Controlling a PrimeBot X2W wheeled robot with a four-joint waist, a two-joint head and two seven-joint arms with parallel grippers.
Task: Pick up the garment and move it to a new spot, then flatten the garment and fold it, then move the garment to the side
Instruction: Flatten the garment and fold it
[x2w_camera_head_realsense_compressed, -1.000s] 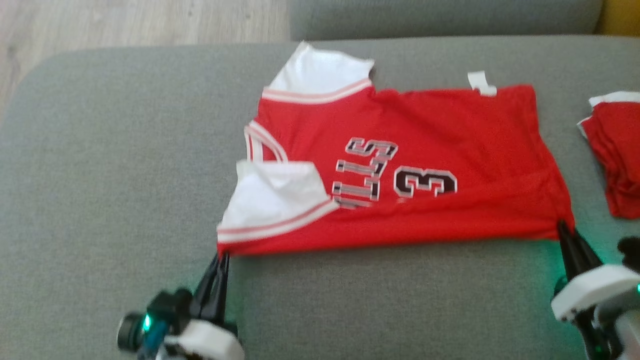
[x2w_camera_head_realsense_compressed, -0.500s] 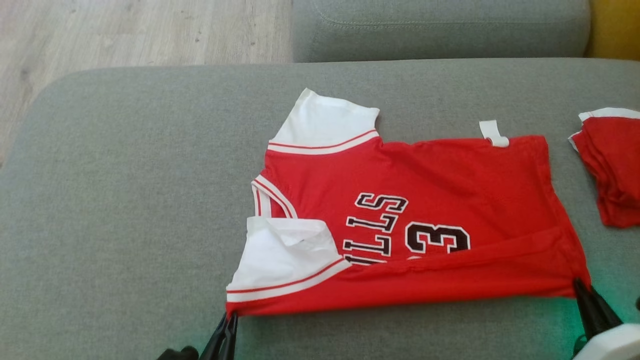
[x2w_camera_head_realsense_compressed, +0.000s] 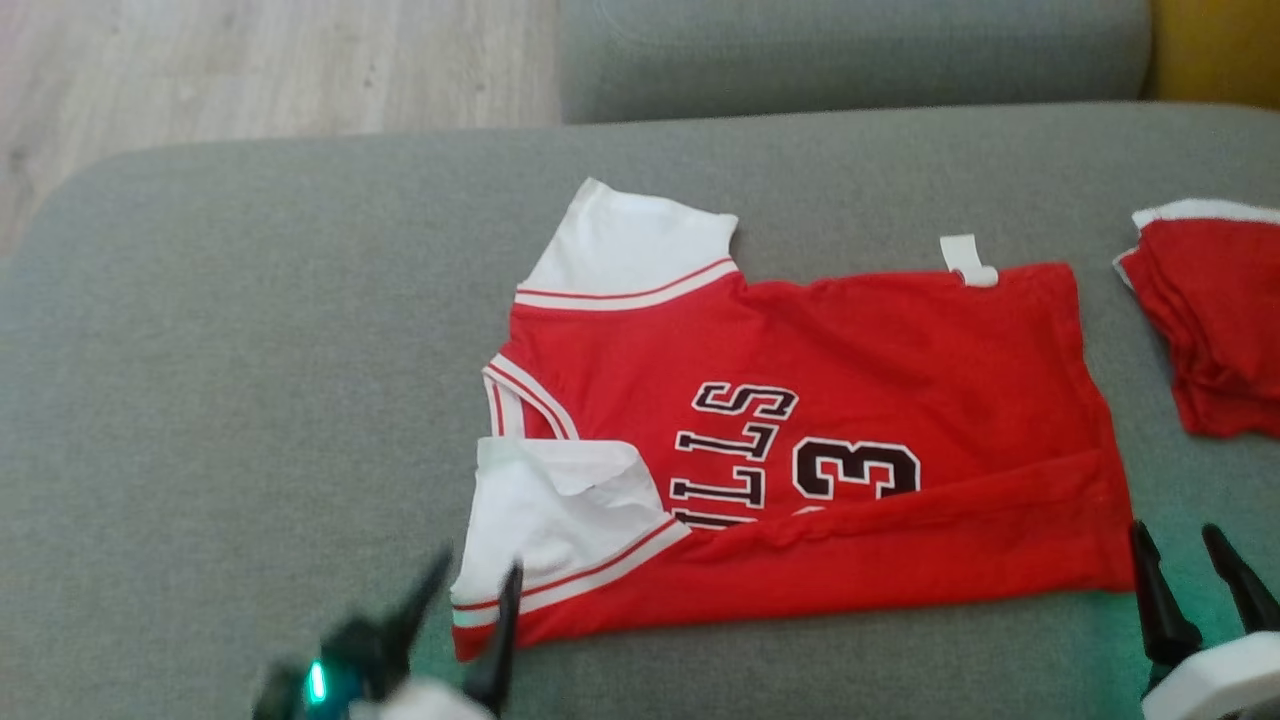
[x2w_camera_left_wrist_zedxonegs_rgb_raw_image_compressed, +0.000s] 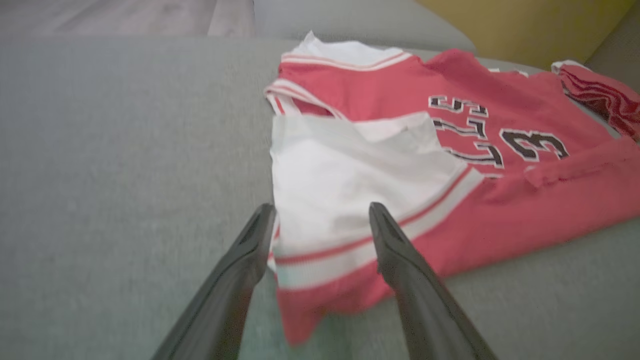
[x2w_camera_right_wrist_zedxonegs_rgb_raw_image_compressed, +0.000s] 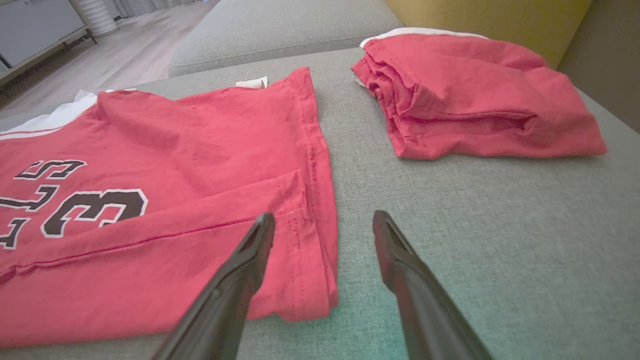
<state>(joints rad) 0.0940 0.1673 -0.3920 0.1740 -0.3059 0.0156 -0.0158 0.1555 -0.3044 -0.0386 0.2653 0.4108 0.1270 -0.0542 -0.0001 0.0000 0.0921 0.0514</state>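
Newly released: left end effector (x2w_camera_head_realsense_compressed: 480, 560), right end effector (x2w_camera_head_realsense_compressed: 1172, 528) — garment (x2w_camera_head_realsense_compressed: 850, 350) on grey sofa (x2w_camera_head_realsense_compressed: 250, 350), wood floor (x2w_camera_head_realsense_compressed: 250, 60) beyond.

Grey fabric sofa seat (x2w_camera_head_realsense_compressed: 250, 350), second grey cushion (x2w_camera_head_realsense_compressed: 850, 50) behind it, pale wood floor (x2w_camera_head_realsense_compressed: 250, 60) beyond on the left, yellow surface (x2w_camera_head_realsense_compressed: 1215, 50) far right, low white cabinet (x2w_camera_right_wrist_zedxonegs_rgb_raw_image_compressed: 35, 25) on floor.

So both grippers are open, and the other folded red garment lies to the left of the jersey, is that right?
Not quite: the folded red garment lies to the right of the jersey, as the head view shows. The left gripper and right gripper are open.
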